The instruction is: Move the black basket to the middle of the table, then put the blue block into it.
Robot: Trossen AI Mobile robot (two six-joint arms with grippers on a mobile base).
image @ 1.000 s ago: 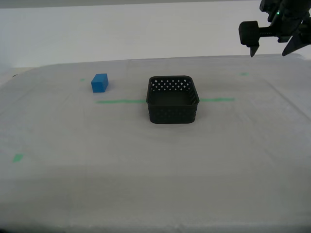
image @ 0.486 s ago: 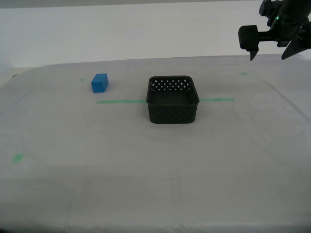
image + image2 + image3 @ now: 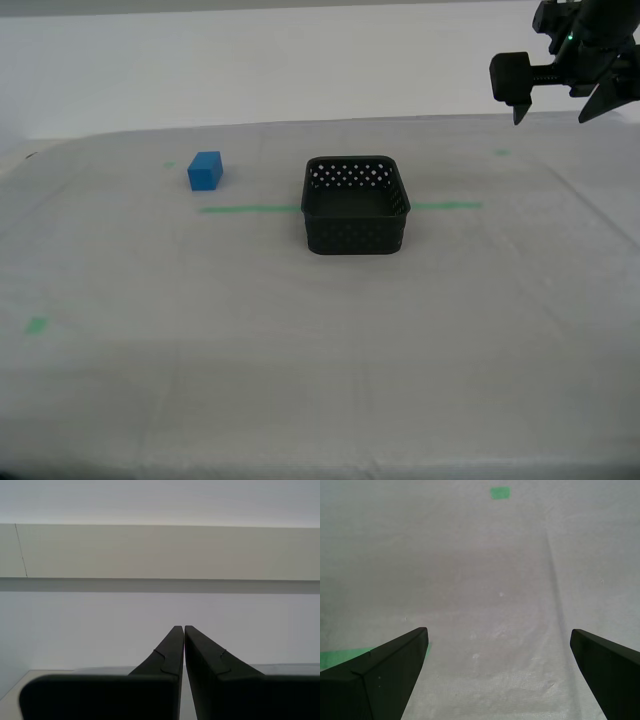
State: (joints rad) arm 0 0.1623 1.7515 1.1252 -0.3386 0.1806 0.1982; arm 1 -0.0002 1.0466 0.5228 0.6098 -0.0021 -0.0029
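Observation:
The black basket [image 3: 355, 205] stands upright near the middle of the table [image 3: 300, 350], astride the long green tape line [image 3: 245, 209]. The blue block [image 3: 205, 171] rests on the cloth toward the exterior view's left, well apart from the basket. My first gripper [image 3: 551, 119] hangs open high at the exterior view's upper right, far from both; its wrist view shows it [image 3: 498, 631] open over bare cloth with nothing between its fingers. My second gripper [image 3: 184, 627] is shut on nothing and faces a pale wall; it does not appear in the exterior view.
Small green tape marks lie on the cloth: one [image 3: 501, 152] below the first gripper, one [image 3: 37, 325] near the exterior view's left edge. The first wrist view shows a green mark [image 3: 500, 492] and a tape end [image 3: 340, 657]. A white wall backs the table.
The first gripper has shifted slightly and levelled out at the exterior view's upper right, still open. Basket and block have not moved.

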